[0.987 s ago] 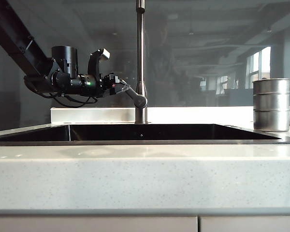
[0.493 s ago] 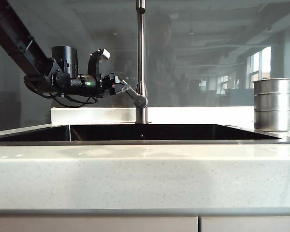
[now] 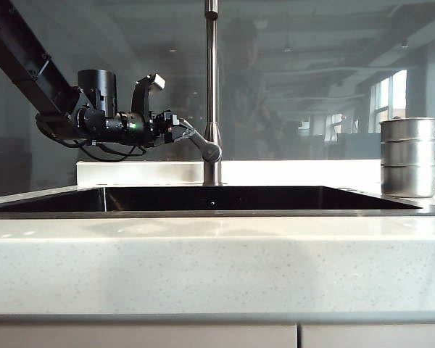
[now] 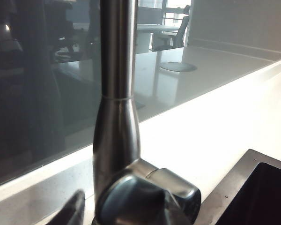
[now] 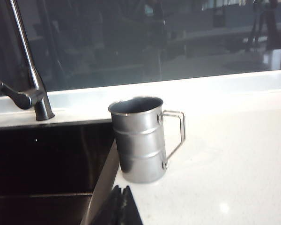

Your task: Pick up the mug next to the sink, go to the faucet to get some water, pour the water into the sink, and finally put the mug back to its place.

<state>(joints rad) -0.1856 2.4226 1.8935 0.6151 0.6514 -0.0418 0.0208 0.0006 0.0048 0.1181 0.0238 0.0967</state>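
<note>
The steel mug [image 3: 407,157] stands upright on the pale counter just right of the sink [image 3: 261,212], handle turned away from the basin. In the right wrist view the mug [image 5: 139,140] is a short way ahead of my right gripper [image 5: 122,190], which is shut and holds nothing. My left gripper [image 3: 180,133] is at the faucet [image 3: 212,87], open around the tip of its angled lever [image 3: 203,147]. The left wrist view shows the faucet pipe [image 4: 114,70] close up, the lever [image 4: 152,199] between the jaws, and one dark finger [image 4: 71,212] standing clear of it; the other finger is hidden.
A dark glass wall [image 3: 312,72] runs behind the sink above a white ledge [image 3: 130,172]. The pale speckled countertop [image 3: 217,254] spans the front. A round disc [image 4: 178,67] shows in the glass beyond the faucet.
</note>
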